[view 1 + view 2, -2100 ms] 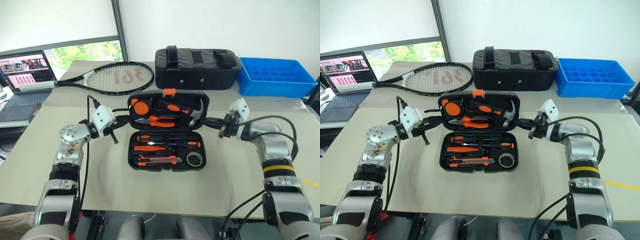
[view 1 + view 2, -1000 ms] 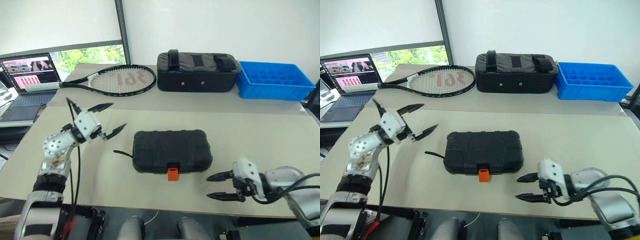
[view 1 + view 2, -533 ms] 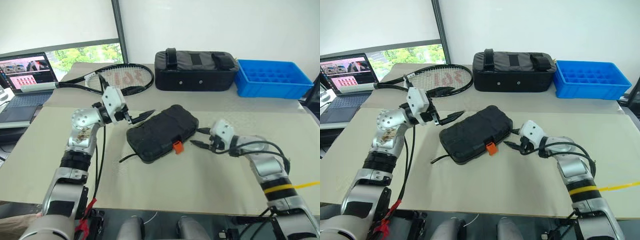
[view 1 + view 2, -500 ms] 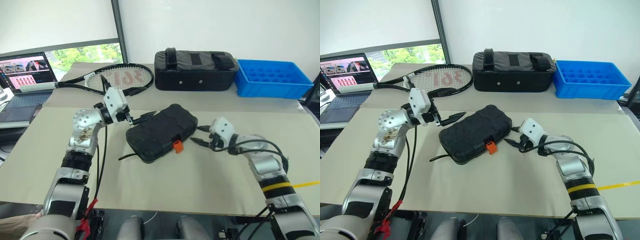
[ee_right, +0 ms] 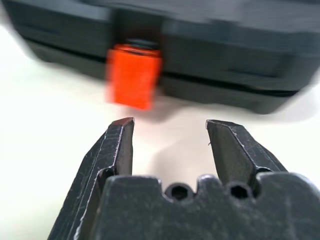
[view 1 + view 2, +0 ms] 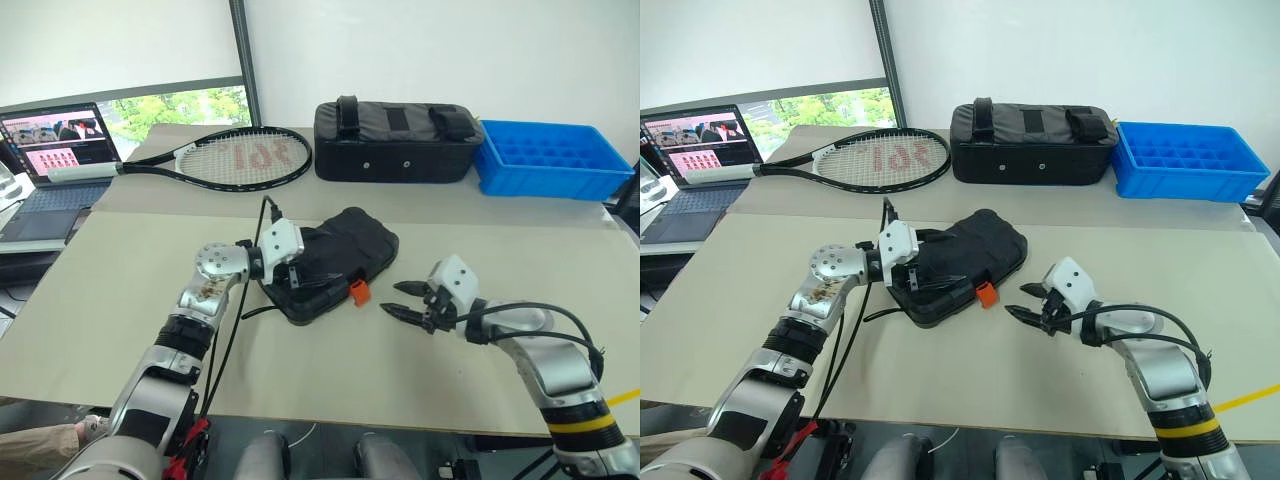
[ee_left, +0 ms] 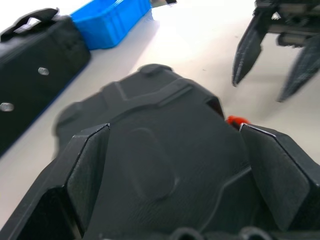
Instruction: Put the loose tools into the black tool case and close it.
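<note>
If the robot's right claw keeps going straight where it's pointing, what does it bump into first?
Most likely the orange latch tab on the closed black hard-plastic tool case. The right gripper, jaws open, points at it across bare table, though the tab sits slightly off-centre, so it may meet the case's edge instead.

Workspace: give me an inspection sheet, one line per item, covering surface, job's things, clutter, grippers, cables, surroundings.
Surface: beige table.
Job's things: black tool case closed, lying askew, orange latch tab facing the right gripper; loose tools: nothing seen.
Clutter: tennis racket, black fabric bag, blue compartment tray along the far edge.
Grippers: left gripper open, straddling the case's end; right gripper open, near the latch, apart from it.
Cables: black cable beside the case.
Surroundings: laptop at far left.
</note>
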You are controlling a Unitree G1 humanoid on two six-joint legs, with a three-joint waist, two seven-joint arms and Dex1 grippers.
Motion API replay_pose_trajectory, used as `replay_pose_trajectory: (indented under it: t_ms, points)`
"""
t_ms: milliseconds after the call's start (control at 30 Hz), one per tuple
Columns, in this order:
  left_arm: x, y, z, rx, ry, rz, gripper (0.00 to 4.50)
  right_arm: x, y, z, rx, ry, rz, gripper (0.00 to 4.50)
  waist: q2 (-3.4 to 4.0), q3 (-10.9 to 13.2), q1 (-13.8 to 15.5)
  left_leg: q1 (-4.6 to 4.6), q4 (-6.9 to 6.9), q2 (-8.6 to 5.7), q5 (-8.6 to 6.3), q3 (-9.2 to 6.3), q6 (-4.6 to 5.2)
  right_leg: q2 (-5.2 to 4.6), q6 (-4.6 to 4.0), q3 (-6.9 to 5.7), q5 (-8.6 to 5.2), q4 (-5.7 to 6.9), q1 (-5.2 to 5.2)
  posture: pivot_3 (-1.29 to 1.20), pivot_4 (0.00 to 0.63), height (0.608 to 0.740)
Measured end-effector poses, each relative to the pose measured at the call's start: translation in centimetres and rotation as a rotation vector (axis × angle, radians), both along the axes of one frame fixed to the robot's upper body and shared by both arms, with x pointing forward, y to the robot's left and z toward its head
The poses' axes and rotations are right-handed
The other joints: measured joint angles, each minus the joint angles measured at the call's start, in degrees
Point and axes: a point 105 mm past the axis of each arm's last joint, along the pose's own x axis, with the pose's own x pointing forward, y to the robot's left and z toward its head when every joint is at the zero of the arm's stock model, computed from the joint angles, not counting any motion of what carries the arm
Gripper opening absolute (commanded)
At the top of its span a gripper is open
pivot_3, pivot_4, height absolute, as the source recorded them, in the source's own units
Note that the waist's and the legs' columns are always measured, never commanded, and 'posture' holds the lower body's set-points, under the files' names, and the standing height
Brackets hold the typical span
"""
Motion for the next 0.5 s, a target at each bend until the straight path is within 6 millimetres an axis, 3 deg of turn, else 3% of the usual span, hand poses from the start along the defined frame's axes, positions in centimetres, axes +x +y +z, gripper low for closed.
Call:
replay_pose_trajectory:
  t_ms: [267,500]
  points:
    - [0.8,-0.7,0.0,0.035,-0.060,0.029,4.44,0.0,2.2,-1.9,0.036,0.121,-0.124,2.71,0.01,-0.04,0.08,-0.01,0.02,-0.03,0.00,-0.01,0.00,0.00,0.19,0.06,-0.11,0.00,0.01,0.00,0.150,0.708]
    - [1.0,-0.9,-0.1,0.024,-0.059,0.040,4.44,0.9,3.0,-1.4,0.020,0.077,-0.187,2.71,0.01,-0.08,-0.05,0.00,0.01,-0.03,0.00,-0.02,0.00,0.02,0.33,0.07,-0.19,0.00,0.00,0.00,0.150,0.708]
